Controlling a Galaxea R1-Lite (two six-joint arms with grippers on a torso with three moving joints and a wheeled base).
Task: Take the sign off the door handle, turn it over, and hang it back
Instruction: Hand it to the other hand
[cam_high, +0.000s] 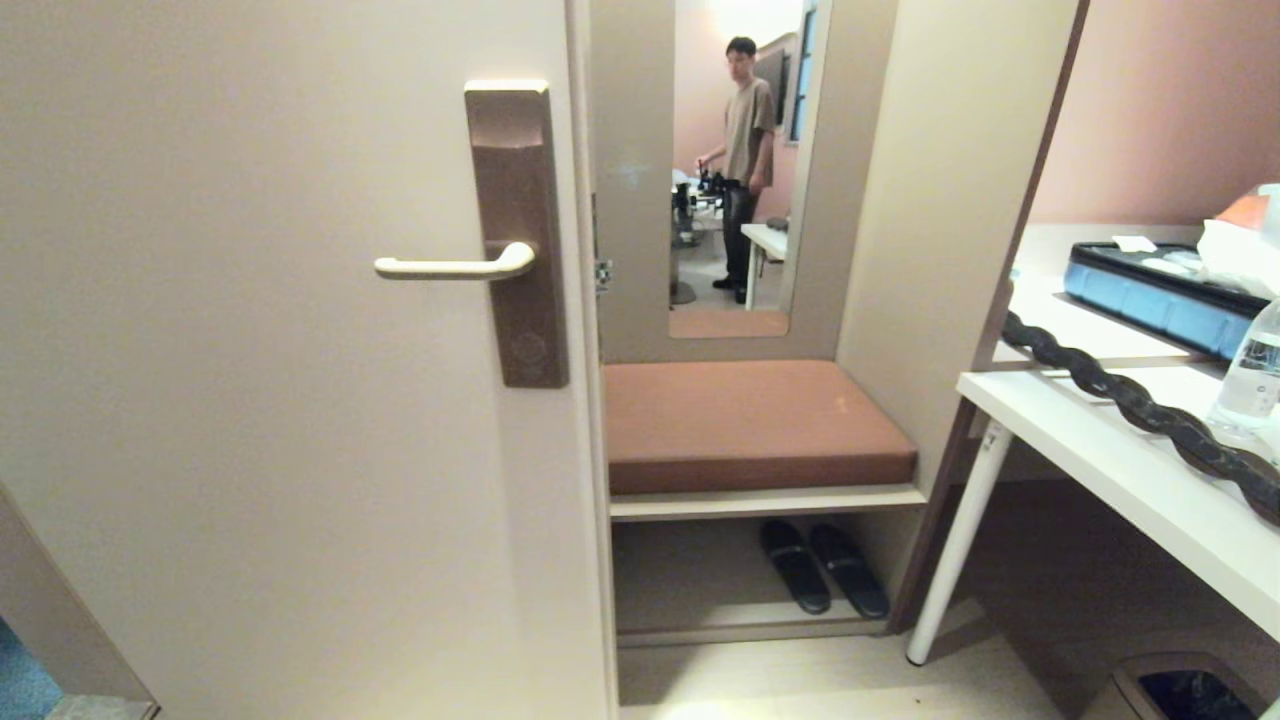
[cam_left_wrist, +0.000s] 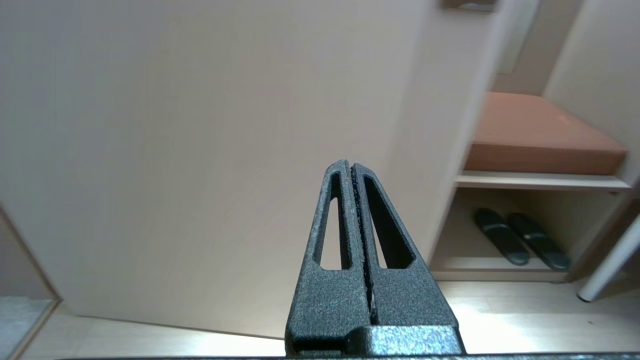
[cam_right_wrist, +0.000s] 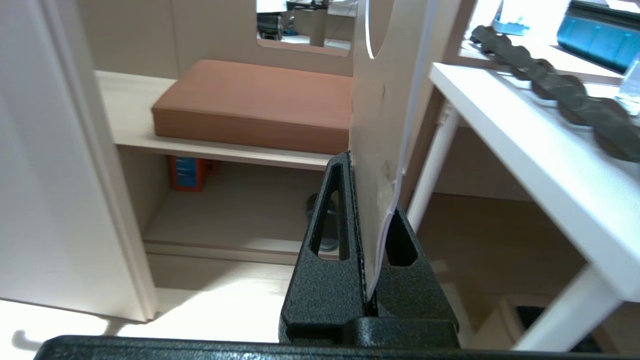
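Sign (cam_right_wrist: 382, 125) stands clamped edge-on in our right gripper (cam_right_wrist: 367, 220); our left gripper (cam_left_wrist: 352, 172) is closed, empty; handle (cam_high: 455, 266) hangs bare.

Door handle (cam_high: 455, 266) left of cushion (cam_high: 750, 425); slippers (cam_high: 822, 565) beneath.

The sign (cam_right_wrist: 382, 115) runs off the right wrist view at twelve o'clock, its wording unreadable. One slipper (cam_right_wrist: 325, 220) hides behind the right gripper (cam_right_wrist: 372, 215).
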